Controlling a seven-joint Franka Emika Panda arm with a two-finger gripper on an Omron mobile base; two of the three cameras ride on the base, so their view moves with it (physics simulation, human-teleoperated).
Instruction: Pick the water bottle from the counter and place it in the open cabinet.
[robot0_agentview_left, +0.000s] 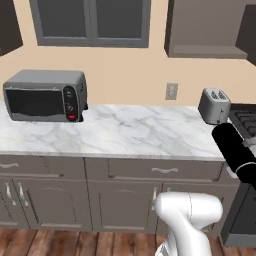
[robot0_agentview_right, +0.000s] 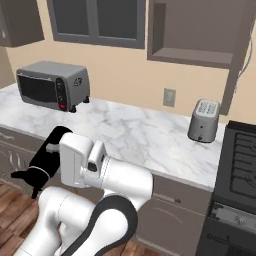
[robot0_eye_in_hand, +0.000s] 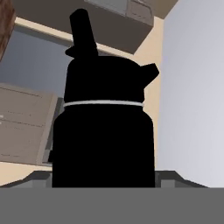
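The water bottle (robot0_eye_in_hand: 103, 131) is all black with a thin white ring under its cap, and it stands close up in the hand view. My gripper (robot0_eye_in_hand: 103, 180) is shut on its lower body, and the bottle covers the fingertips. In the base views the water bottle (robot0_agentview_left: 235, 150) (robot0_agentview_right: 44, 159) hangs tilted in front of the counter's edge, low and near my base, cap end down to the left in the right base view. The marble counter (robot0_agentview_left: 125, 135) (robot0_agentview_right: 135, 135) has no bottle on it. The open cabinet (robot0_agentview_left: 205, 30) (robot0_agentview_right: 195, 30) hangs high on the wall at the right.
A toaster oven (robot0_agentview_left: 45, 95) (robot0_agentview_right: 52, 85) sits at the counter's left. A silver toaster (robot0_agentview_left: 214, 106) (robot0_agentview_right: 203, 120) stands at its right end beside the stove (robot0_agentview_right: 240, 150). Grey-framed dark glass panels (robot0_agentview_left: 90, 20) are on the wall left of the open cabinet.
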